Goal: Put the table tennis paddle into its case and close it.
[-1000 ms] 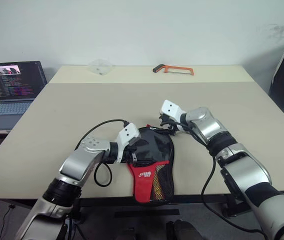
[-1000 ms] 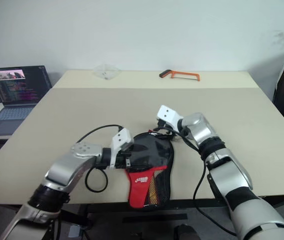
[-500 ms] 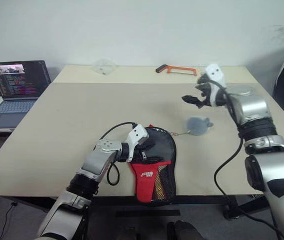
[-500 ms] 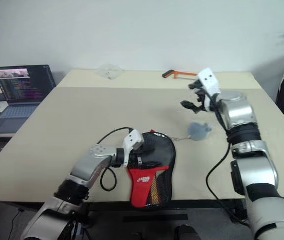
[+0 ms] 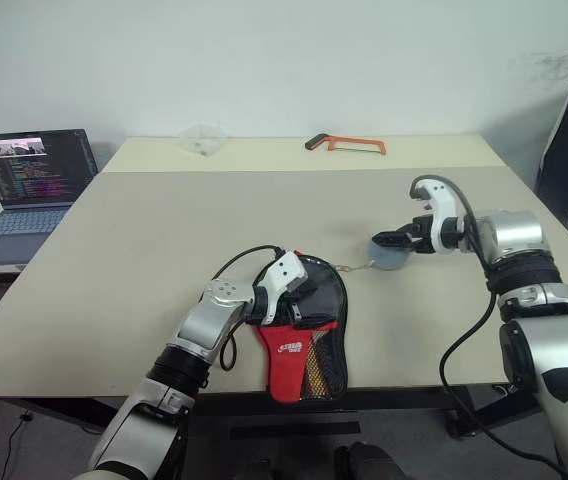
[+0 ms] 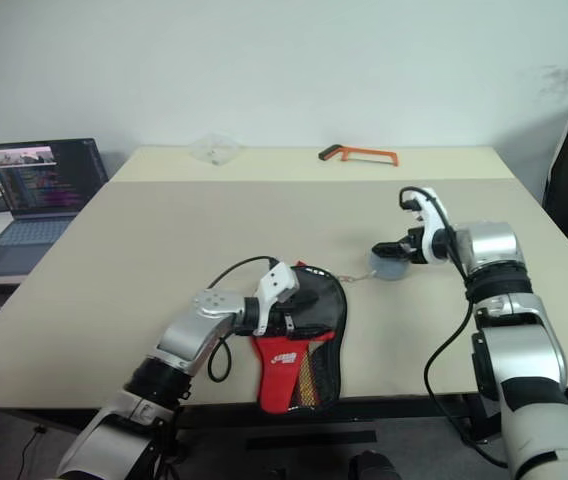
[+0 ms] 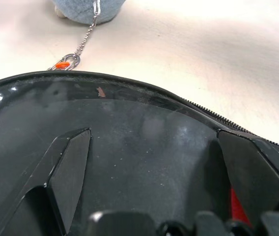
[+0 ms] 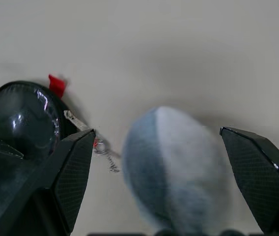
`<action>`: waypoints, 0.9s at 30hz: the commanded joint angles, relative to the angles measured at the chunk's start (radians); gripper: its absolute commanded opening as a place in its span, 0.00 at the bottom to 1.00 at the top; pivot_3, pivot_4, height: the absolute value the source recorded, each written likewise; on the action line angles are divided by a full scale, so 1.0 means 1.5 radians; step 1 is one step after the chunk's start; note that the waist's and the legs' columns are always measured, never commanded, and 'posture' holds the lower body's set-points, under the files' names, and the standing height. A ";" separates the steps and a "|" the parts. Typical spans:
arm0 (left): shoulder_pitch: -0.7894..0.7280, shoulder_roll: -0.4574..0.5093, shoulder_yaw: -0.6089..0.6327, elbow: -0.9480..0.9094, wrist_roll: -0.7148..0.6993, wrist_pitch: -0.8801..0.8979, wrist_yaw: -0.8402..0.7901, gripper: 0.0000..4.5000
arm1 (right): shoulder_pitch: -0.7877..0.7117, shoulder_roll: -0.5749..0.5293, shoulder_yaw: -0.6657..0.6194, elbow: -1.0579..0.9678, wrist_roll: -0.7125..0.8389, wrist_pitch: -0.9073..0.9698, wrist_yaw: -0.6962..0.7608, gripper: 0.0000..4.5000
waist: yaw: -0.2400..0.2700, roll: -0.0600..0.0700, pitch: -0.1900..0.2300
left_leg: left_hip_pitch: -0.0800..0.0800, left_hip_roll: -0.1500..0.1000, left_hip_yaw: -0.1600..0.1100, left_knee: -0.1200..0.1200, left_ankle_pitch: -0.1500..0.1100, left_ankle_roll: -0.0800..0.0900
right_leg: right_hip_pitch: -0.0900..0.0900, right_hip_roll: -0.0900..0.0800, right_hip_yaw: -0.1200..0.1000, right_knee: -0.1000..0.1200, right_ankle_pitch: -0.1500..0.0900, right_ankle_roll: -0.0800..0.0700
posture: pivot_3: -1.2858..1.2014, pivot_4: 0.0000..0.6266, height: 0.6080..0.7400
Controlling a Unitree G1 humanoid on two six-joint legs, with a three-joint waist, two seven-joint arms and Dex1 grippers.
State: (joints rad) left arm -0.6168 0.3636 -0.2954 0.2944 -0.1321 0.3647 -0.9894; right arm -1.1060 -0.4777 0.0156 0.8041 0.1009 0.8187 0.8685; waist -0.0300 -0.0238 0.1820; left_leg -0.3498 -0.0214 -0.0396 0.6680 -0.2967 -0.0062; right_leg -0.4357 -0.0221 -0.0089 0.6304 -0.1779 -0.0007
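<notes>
Paddle-wise you can't really see it: the case (image 5: 302, 325) lies near the front edge of the table (image 5: 164, 230), black round part with the red panel toward the edge, and whatever's inside is hidden under the glossy black top. In the left eye view the left gripper (image 5: 294, 295) sits on the round end of the case with its jaws spread wide, resting on it rather than pinching anything as far as I can tell. The right gripper (image 5: 379, 240) hovers just over a little grey-blue fuzzy charm (image 5: 389, 256) that hangs off the case by a thin chain (image 5: 356, 267), jaws wide apart and empty. A second ago that right gripper was right up at the top of the case; now it's well off to the right, and the charm has been pulled out to the side. Left wrist view: shiny black case surface between the jaws, chain (image 7: 83, 42) running off to the charm, which is cut off at the edge. Right wrist view: the charm (image 8: 176, 167) is blurry between the jaws, case partly behind one finger. Hacksaw (image 5: 347, 143) and clear bag (image 5: 202, 138) sit far back.
</notes>
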 commanded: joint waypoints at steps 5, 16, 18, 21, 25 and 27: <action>0.016 -0.011 -0.025 0.026 0.032 0.014 0.014 1.00 | 0.005 0.007 0.003 0.035 -0.006 -0.040 -0.034 0.99 | 0.001 0.000 0.000 | 0.000 0.000 0.000 0.000 0.000 0.000 | 0.001 0.000 0.000 0.000 0.000 0.000 | 0.52 0.24 1.00; 0.016 -0.018 -0.043 0.059 0.069 -0.018 0.029 1.00 | 0.045 -0.020 0.011 -0.041 0.001 -0.029 -0.012 0.32 | 0.000 0.000 0.000 | 0.004 0.000 -0.002 0.000 0.000 0.000 | 0.008 0.001 0.000 -0.001 -0.002 0.004 | 0.52 0.24 1.00; 0.018 -0.015 -0.045 0.073 0.075 -0.025 0.028 1.00 | 0.076 -0.058 0.048 -0.101 -0.026 -0.041 0.011 0.19 | 0.002 0.000 -0.001 | 0.004 -0.001 -0.002 0.000 0.000 0.000 | 0.008 0.001 0.000 -0.001 -0.002 0.004 | 0.52 0.24 1.00; 0.023 -0.020 -0.042 0.093 0.071 -0.027 0.026 1.00 | 0.135 -0.123 0.106 -0.197 -0.053 -0.056 0.061 0.07 | 0.005 0.001 -0.001 | 0.003 -0.001 -0.003 0.000 0.000 0.000 | 0.008 0.001 -0.001 -0.002 -0.003 0.005 | 0.52 0.24 1.00; 0.026 -0.023 -0.044 0.128 0.079 -0.041 0.029 1.00 | 0.199 -0.200 0.137 -0.321 -0.052 -0.074 0.120 0.05 | 0.006 0.003 -0.003 | 0.004 -0.002 -0.003 0.000 0.000 0.000 | 0.009 0.001 -0.001 -0.002 -0.004 0.007 | 0.52 0.24 1.00; 0.024 -0.022 -0.048 0.156 0.091 -0.055 0.037 1.00 | 0.225 -0.234 0.134 -0.394 -0.026 -0.061 0.162 0.05 | 0.007 0.004 -0.004 | 0.004 -0.002 -0.004 0.000 0.000 0.000 | 0.010 0.001 -0.002 -0.002 -0.004 0.007 | 0.52 0.24 1.00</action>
State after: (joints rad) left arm -0.6266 0.3093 -0.3198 0.4044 -0.0742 0.2606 -0.9545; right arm -0.7719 -0.7811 0.2283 0.2995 0.0524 0.7177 1.0675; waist -0.0199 -0.0182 0.1767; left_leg -0.3435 -0.0240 -0.0451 0.6684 -0.2969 -0.0063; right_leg -0.4207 -0.0207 -0.0113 0.6268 -0.1841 0.0096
